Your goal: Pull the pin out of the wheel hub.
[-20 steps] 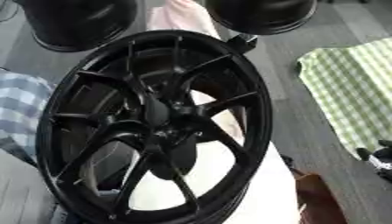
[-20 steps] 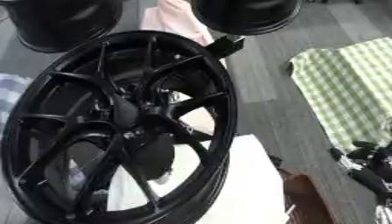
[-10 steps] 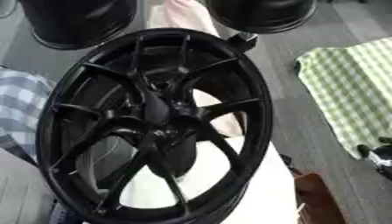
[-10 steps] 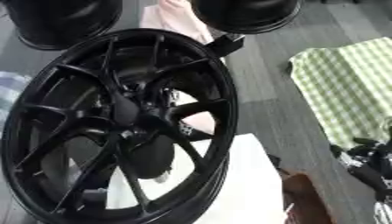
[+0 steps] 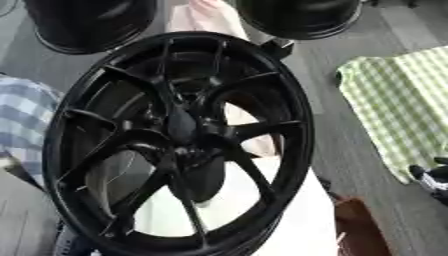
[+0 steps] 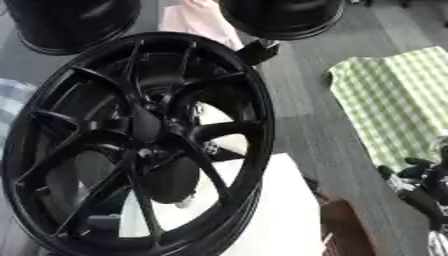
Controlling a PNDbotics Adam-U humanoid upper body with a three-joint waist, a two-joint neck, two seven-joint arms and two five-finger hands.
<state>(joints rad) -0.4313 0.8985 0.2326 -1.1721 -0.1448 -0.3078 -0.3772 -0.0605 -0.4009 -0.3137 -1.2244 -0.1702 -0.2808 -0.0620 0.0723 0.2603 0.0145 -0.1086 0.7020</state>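
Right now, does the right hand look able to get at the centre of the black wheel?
Probably yes. The right hand is low at the right edge, apart from the wheel; grey floor and the edge of a white sheet lie between. I cannot make out a pin at the centre.

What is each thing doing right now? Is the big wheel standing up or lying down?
Wheel hub: black, standing tilted, no hand touching it.
Pin: cannot make it out.
Right hand: low at the right edge, off the wheel.
Green checked cloth: spread flat on the floor.
Two more black wheels: behind.

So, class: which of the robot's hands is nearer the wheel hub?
Right. The right hand sits at the lower right edge, well apart from the wheel hub. The left hand shows in neither view.
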